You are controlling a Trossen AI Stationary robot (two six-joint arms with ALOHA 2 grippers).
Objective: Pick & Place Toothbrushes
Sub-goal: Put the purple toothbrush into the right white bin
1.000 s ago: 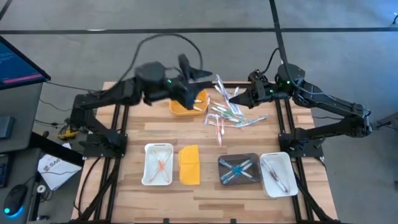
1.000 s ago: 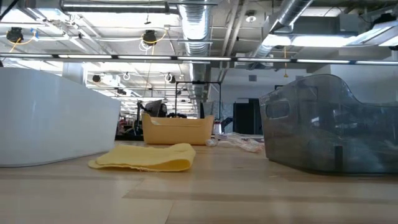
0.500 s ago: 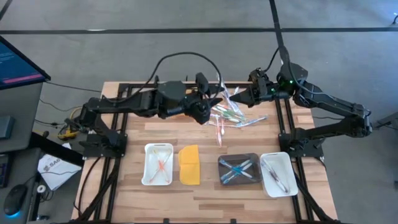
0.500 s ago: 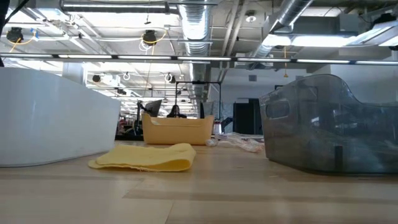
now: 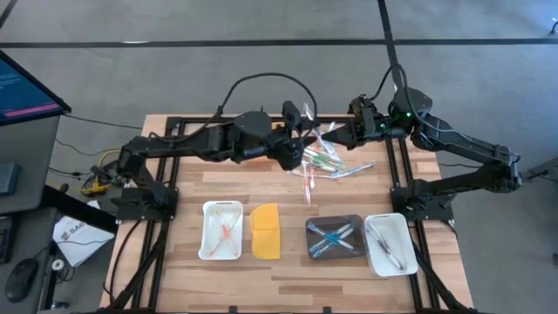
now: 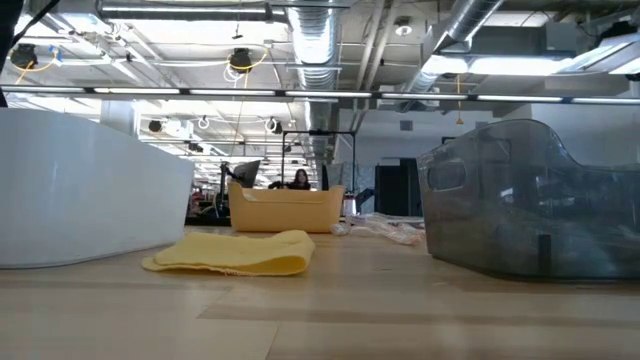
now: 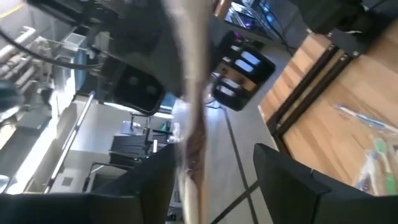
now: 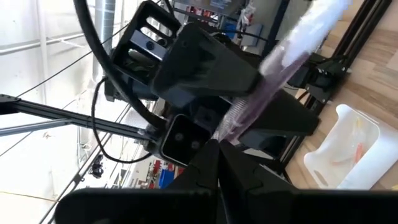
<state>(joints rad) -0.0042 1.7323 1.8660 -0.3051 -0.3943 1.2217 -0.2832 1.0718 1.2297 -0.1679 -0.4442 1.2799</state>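
Toothbrushes point(image 5: 324, 162) lie behind three trays point(image 5: 221, 230), between both arms.

Below my dark arms lies a light wooden slatted table point(image 5: 288, 262) on a black frame. My pile of thin plastic toothbrushes point(image 5: 324, 162) mixes pink, green, blue and clear. Near it: a white tray point(image 5: 221, 230), a yellow-orange folded cloth point(image 5: 266, 231), a smoky grey bin point(image 5: 336, 238), another white tray point(image 5: 389, 243).

Left tool point(image 5: 301, 142) half open, right tool point(image 5: 324, 136) clamped, tips nearly meeting

Even overhead light, soft shadows; ceiling lamps point(image 6: 500, 65) glare in the low view, and both wrist views smear with blur.
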